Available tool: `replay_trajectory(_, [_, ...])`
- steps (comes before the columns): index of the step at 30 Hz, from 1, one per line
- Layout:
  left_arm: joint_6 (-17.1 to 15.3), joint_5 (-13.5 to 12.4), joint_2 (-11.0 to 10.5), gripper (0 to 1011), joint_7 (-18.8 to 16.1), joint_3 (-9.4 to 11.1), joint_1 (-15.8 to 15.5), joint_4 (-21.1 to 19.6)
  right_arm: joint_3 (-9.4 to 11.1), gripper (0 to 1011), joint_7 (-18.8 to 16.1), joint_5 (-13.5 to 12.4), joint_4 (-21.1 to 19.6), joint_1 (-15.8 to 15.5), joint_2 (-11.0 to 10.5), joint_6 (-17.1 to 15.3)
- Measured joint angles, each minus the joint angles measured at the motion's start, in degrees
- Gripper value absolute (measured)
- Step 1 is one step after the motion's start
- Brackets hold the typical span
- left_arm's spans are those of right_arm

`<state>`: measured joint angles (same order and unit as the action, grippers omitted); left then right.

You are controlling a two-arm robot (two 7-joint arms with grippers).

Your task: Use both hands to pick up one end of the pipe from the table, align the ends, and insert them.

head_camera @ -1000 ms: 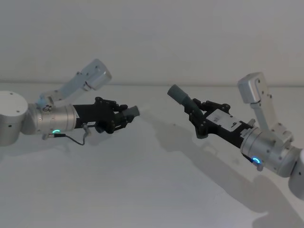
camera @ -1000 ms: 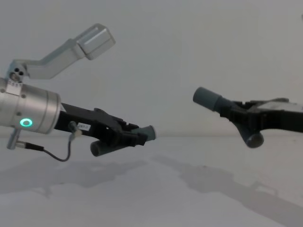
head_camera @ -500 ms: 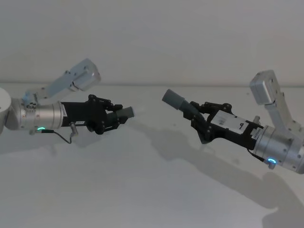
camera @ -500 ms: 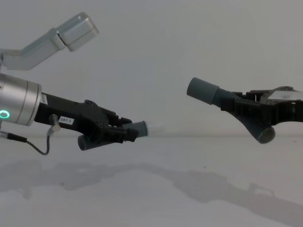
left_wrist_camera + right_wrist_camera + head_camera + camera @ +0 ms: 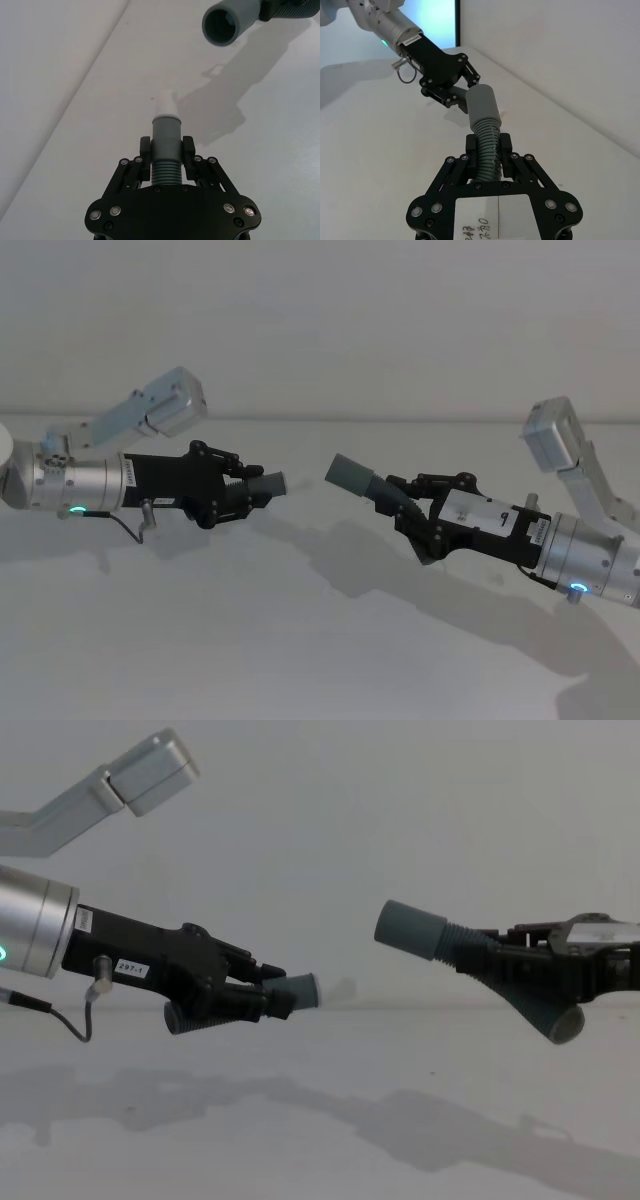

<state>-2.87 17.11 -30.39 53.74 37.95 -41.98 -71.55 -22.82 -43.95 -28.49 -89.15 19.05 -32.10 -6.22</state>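
Observation:
My left gripper [image 5: 243,490] is shut on one pipe piece [image 5: 268,483], held above the table [image 5: 300,640]. Its grey collar and whitish tip [image 5: 340,988] point right. My right gripper [image 5: 408,508] is shut on the other pipe piece, whose wide socket collar [image 5: 350,476] points left. The two ends face each other with a gap between them, the socket [image 5: 410,930] a little higher than the tip. In the left wrist view my gripper [image 5: 166,155] holds the ribbed pipe [image 5: 166,130], with the open socket [image 5: 227,22] beyond it. The right wrist view shows my gripper [image 5: 487,147] clamping the ribbed section below the socket [image 5: 481,105].
The white table stretches wide below both arms, with their shadows [image 5: 380,570] on it. A plain pale wall [image 5: 320,320] rises behind. Both arms' silver links [image 5: 165,405] reach in from the sides.
The right gripper has carried the socket end to the left, narrowing the gap. The left arm drew back slightly to the left, then held nearly still.

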Motion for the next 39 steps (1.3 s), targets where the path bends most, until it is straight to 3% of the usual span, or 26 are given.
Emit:
replay_trajectory(16, [2.0,1.1,-1.2,365,3.2,1.3,-0.6,-0.8,-1.8,262,-2.2,-1.3,0.6,0.4,-1.0,-0.7])
replay_trajectory(39, [2.4,3.2,-2.8,365,4.3,1.6,-0.6,-2.7,-4.1,262,-3.7,-1.9,2.8,2.3,-1.5,-1.8])
